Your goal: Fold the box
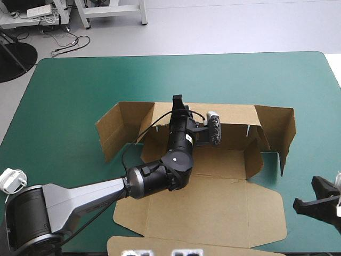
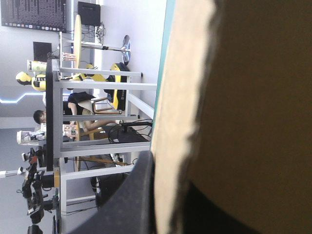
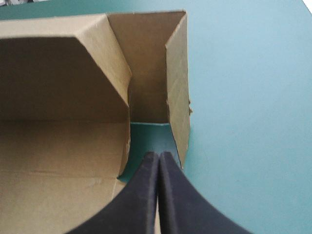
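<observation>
The brown box (image 1: pixel 218 165) lies mid-table with its back wall (image 1: pixel 234 114) raised. Side flaps stand at the left end (image 1: pixel 114 130) and the right end (image 1: pixel 279 130). Its lid (image 1: pixel 213 213) lies flat toward the near edge. My left gripper (image 1: pixel 177 104) reaches over the box floor to the back wall's top edge. In the left wrist view the box (image 2: pixel 243 107) fills the space beside one black finger (image 2: pixel 131 200), and the left gripper (image 2: pixel 168 170) is shut on the box. My right gripper (image 1: pixel 314 197) (image 3: pixel 158 157) is shut and empty, just off the box's right corner (image 3: pixel 151 58).
The teal-green cover (image 1: pixel 80 90) stretches bare to the left, the far side and the right of the box. The lid's tuck flap (image 1: pixel 138 246) reaches the table's near edge. Open cover (image 3: pixel 253 122) lies beside the right gripper.
</observation>
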Available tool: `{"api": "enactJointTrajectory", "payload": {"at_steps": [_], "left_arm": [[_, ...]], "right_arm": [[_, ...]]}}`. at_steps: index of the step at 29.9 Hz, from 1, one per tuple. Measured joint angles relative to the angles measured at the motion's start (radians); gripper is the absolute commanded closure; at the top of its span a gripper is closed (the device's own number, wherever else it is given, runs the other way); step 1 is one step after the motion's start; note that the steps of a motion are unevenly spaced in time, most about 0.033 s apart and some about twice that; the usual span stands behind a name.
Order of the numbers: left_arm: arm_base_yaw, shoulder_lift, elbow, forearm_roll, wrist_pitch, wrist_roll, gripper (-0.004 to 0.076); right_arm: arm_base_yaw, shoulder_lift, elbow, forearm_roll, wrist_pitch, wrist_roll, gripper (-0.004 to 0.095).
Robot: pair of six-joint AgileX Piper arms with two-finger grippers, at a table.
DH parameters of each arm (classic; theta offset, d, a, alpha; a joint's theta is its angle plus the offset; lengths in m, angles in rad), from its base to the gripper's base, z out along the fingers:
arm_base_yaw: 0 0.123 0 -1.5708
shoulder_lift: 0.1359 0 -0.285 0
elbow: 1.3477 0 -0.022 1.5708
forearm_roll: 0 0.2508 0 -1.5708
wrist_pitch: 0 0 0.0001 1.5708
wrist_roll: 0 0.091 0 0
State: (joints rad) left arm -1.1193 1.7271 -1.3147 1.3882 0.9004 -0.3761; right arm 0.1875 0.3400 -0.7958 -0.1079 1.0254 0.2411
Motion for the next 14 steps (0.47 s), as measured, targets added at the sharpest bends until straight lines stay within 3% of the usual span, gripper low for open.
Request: {"api": "enactJointTrajectory", "payload": {"at_steps": [14], "left_arm": [[-0.032,0.0,0.031,0.04,0.073,-0.11,0.0734]], "right_arm": [[-0.001,0.587,-0.49,-0.025,0.001,-0.074,0.0928]]}}
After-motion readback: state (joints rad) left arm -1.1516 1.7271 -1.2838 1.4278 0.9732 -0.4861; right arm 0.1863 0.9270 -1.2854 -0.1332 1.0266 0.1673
